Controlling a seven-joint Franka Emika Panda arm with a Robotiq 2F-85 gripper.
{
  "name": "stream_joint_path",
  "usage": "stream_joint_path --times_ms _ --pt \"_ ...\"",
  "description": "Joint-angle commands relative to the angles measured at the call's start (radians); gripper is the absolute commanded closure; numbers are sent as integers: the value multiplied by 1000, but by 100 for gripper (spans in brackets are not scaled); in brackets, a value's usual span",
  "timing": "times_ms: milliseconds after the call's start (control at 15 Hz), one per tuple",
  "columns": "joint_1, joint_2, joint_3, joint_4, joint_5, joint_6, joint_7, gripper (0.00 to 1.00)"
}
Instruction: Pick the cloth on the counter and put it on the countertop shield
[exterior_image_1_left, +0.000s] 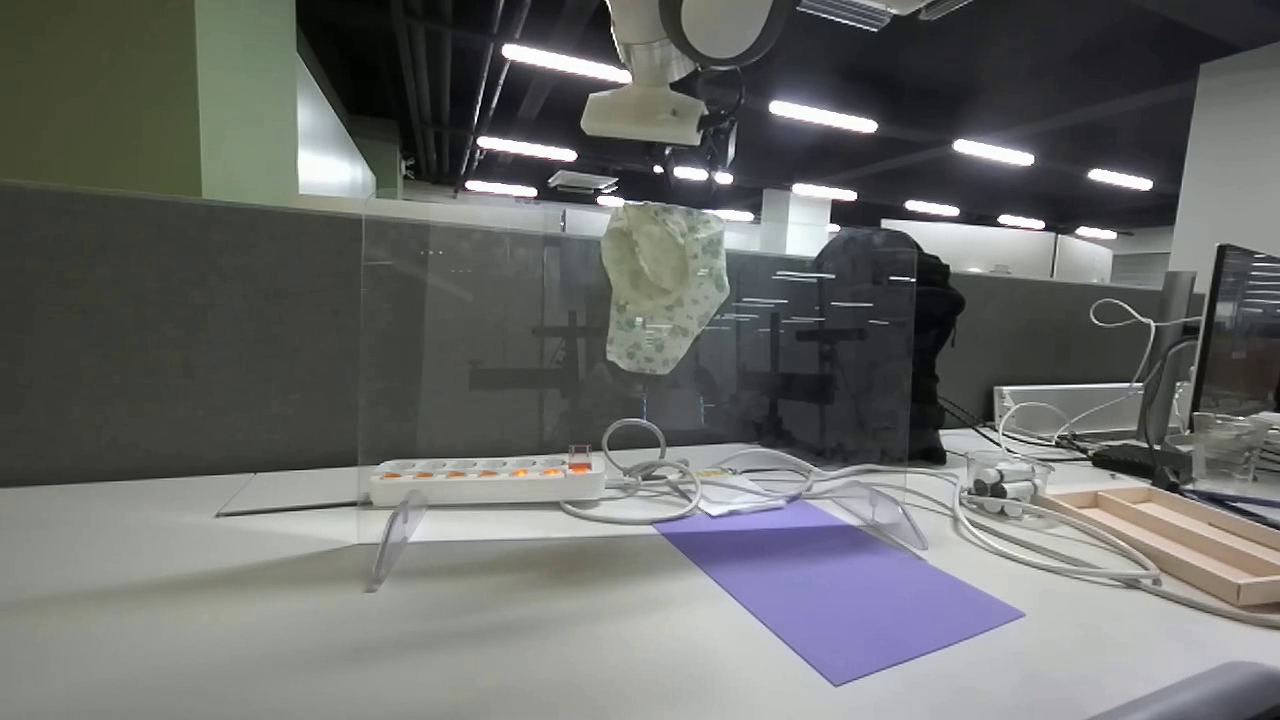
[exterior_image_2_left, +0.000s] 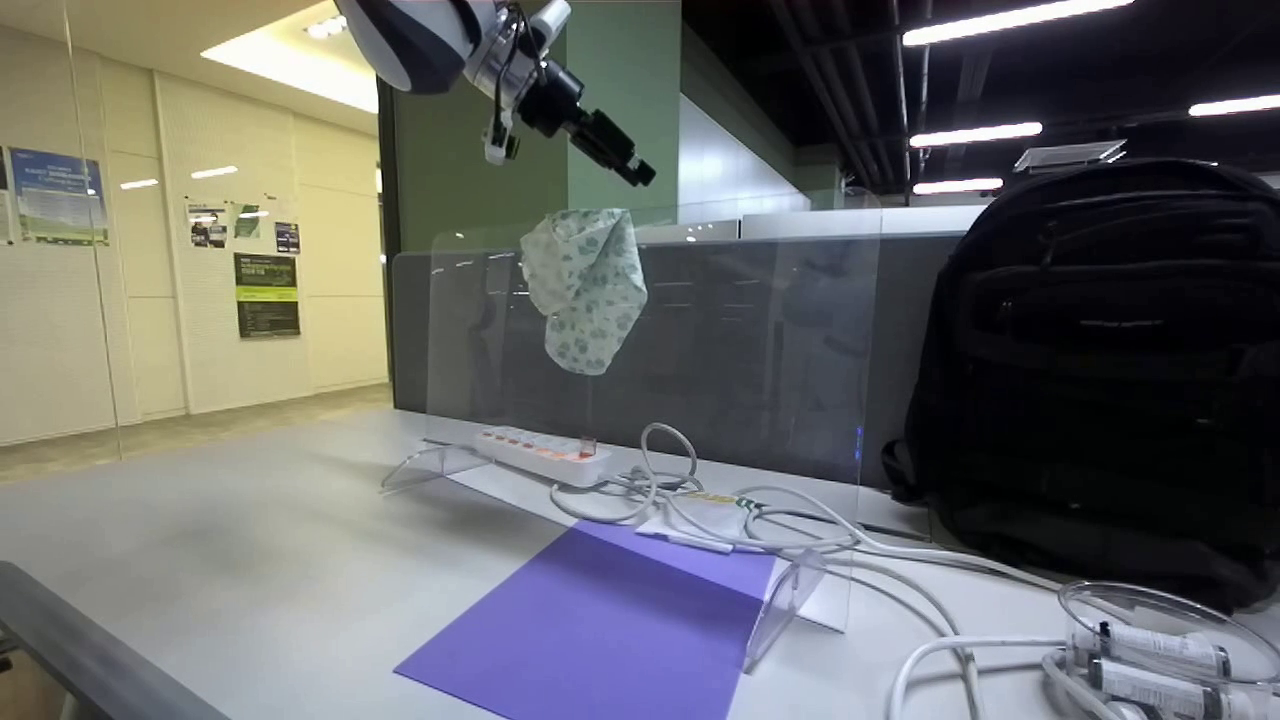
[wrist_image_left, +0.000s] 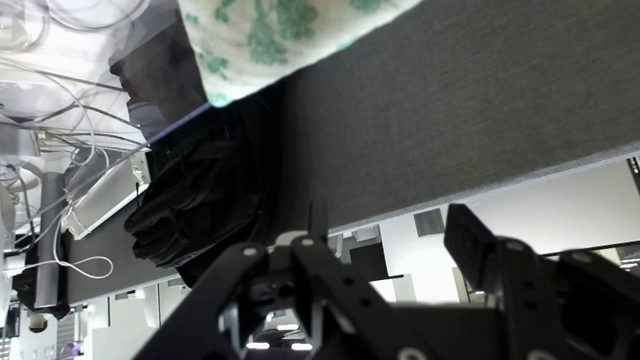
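Claw (wrist_image_left: 387, 216) above cloth (exterior_image_1_left: 662, 300) on shield (exterior_image_1_left: 470, 320); white desk (exterior_image_1_left: 200, 600), grey partition (exterior_image_1_left: 180, 340).

The pale cloth (exterior_image_2_left: 592, 318) has green motifs; the sheet (exterior_image_1_left: 845, 595) is purple.

1. Cloth (exterior_image_2_left: 590, 300): soft, creased, matt fabric.
2. Shield (exterior_image_1_left: 460, 310): clear, smooth, glossy, plastic-looking.
3. Desk (exterior_image_1_left: 200, 620): smooth, with a faint satin sheen.
4. Purple sheet (exterior_image_1_left: 850, 600): matt paper or card.
5. Power strip (exterior_image_1_left: 485, 488) near the desk's far edge: hard, smooth plastic.
6. Partition (exterior_image_1_left: 180, 340) along that edge: matt, slightly rough, woven-looking.
7. Backpack (exterior_image_2_left: 1100, 400): dull fabric.
8. Tray (exterior_image_1_left: 1255, 588): matt, wood-like.
9. End effector (wrist_image_left: 389, 221): dark matt finish.
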Motion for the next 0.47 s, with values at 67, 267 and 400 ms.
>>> stream_joint_path --times_ms 67,267,400 --pt "20 -1 -11 26 -74 -1 37 1" --pt "26 -11 -9 21 -151 15 41 0" --pt "30 -15 -5 20 -180 6 41 0"
